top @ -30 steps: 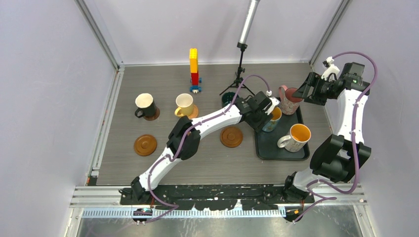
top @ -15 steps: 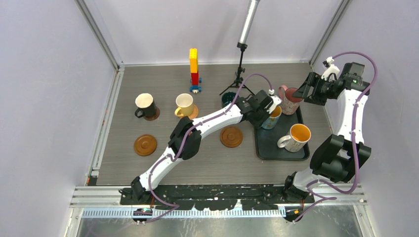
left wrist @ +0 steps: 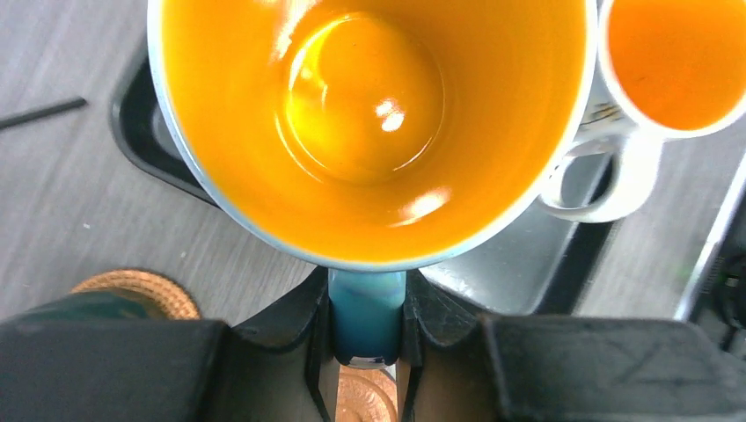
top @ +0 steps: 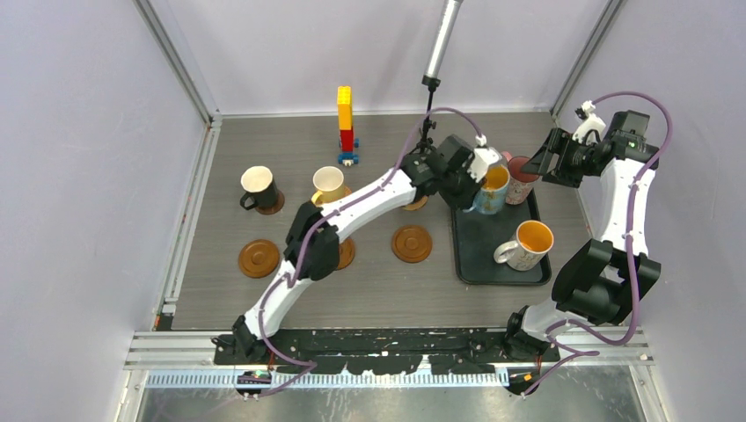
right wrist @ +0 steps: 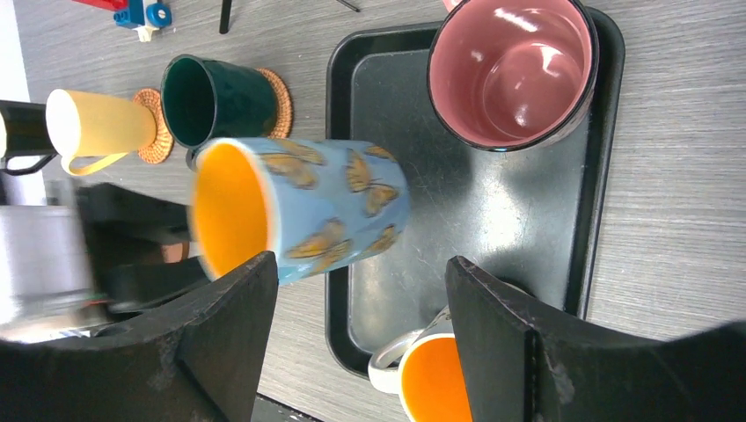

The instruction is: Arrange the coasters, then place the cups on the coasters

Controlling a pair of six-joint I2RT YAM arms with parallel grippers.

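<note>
Blue mug: light blue outside, and you can see tan-orange butterflies printed round it; bright orange inside.
Pink mug: pink inside, dark line at the rim.
White mug: pale with a faint pattern, orange inside.
Green mug: dark green, inside too.
Yellow mug: cream-yellow.
Black mug: black outside, white inside.
Tray: glossy black.
Coasters: your loose ones read orange-brown with rings. The woven coaster under the green mug looks lighter.
Table: grey wood grain.
Brick tower: yellow over red, blue at the foot.
</note>
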